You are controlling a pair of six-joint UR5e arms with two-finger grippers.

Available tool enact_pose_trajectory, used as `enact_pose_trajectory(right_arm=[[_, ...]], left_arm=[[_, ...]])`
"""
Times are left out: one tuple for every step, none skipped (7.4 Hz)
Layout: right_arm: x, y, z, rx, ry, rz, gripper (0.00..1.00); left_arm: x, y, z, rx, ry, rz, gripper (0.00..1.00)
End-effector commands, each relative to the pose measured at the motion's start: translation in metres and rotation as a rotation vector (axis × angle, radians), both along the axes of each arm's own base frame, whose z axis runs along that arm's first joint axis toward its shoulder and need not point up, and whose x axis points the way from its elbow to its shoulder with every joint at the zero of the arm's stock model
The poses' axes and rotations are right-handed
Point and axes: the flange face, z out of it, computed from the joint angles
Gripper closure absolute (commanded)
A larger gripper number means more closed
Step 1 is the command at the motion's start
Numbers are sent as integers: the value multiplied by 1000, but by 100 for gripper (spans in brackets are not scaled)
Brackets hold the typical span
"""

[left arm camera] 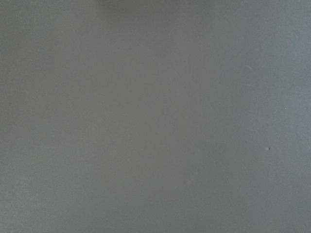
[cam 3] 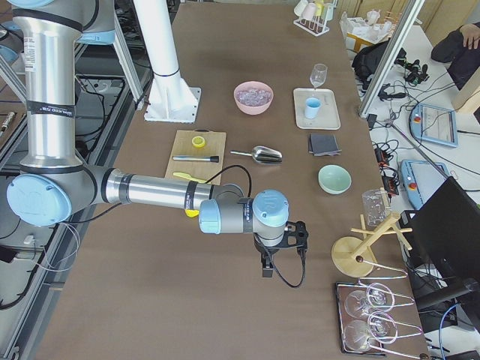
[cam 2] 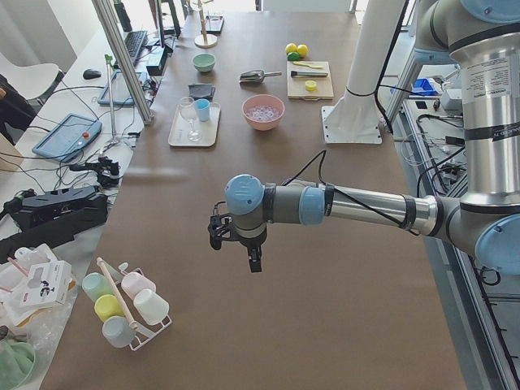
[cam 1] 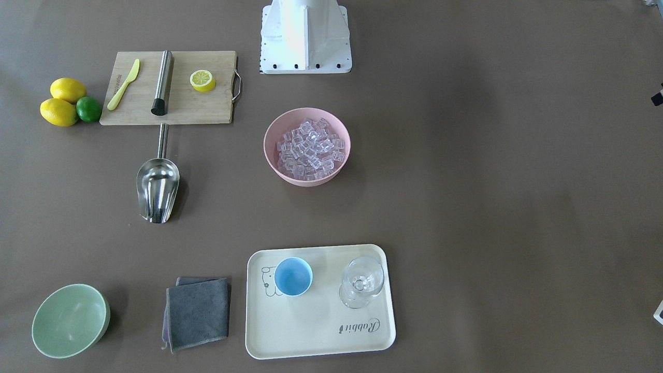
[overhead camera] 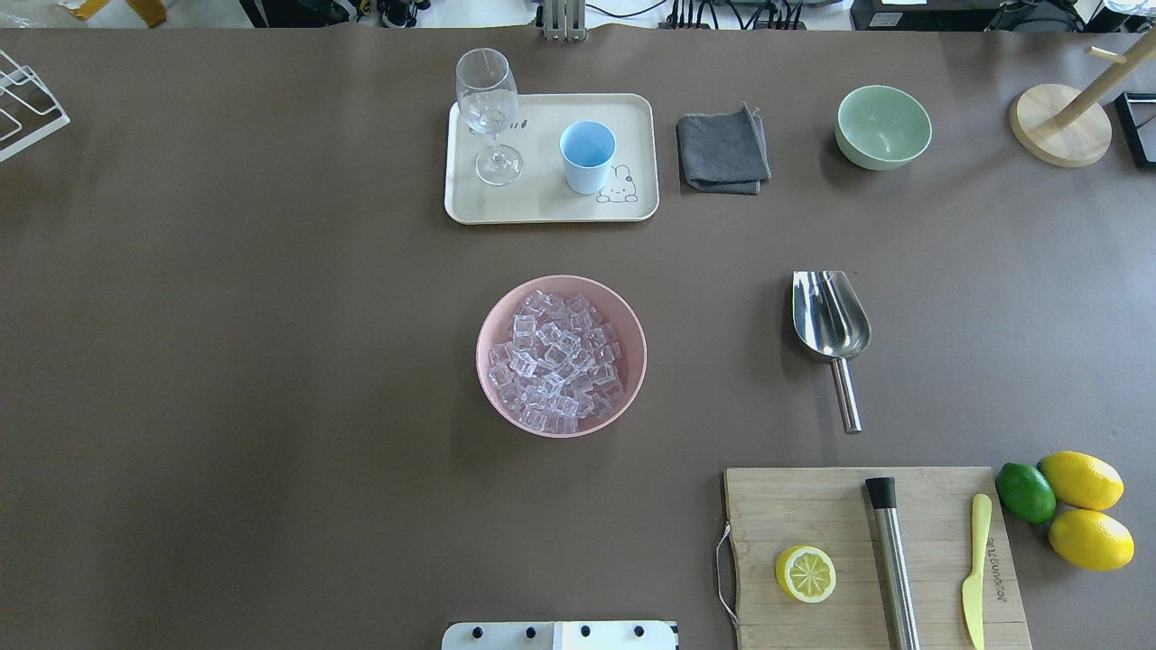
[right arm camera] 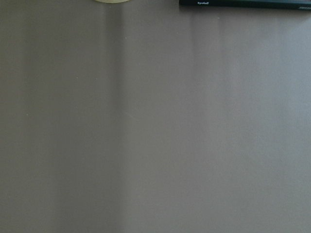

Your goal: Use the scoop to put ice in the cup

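Left gripper [cam 2: 250, 264] is seen only in the left side view, held above bare table well away from everything of the task, fingers pointed down; whether the fingers are apart or together cannot be told. Right gripper [cam 3: 267, 271] is likewise seen only in the right side view, held over bare table near the wooden stand, and its state cannot be told either. Nothing is held by either one. Scoop [overhead camera: 831, 320] is laid flat on the table on the robot's right, between the pink bowl [overhead camera: 484, 334] and the cutting board [overhead camera: 813, 506]. It is shiny steel and empty, with its open front turned away from the robot and its thin rod handle pointed back at the board, ending just short of it. Ice [overhead camera: 555, 361] is heaped in the pink bowl at table centre as many small clear cubes. Cup [overhead camera: 587, 155], light blue, upright and empty, is placed on the cream tray [overhead camera: 542, 194] beside the stemmed glass [overhead camera: 489, 108], on the far side of the bowl. A steel cylinder [overhead camera: 894, 569], lemon half [overhead camera: 805, 573] and yellow knife [overhead camera: 975, 569] are laid on the board. Only table surface is shown by the left wrist view.
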Motion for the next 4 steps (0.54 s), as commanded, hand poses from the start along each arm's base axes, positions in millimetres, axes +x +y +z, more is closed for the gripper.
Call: enact_pose_trajectory(right_arm=[[1, -4, -9, 37, 11, -7, 0], [1, -10, -25, 68, 8, -7, 0], [0, -13, -47, 97, 6, -2, 0], [-1, -11, -49, 99, 5, -2, 0]], left_arm=[[2, -2, -9, 8, -4, 6, 2], [0, -5, -8, 18, -54, 8, 2], [4, -6, -8, 19, -63, 19, 2], [7, -6, -7, 18, -65, 25, 2]])
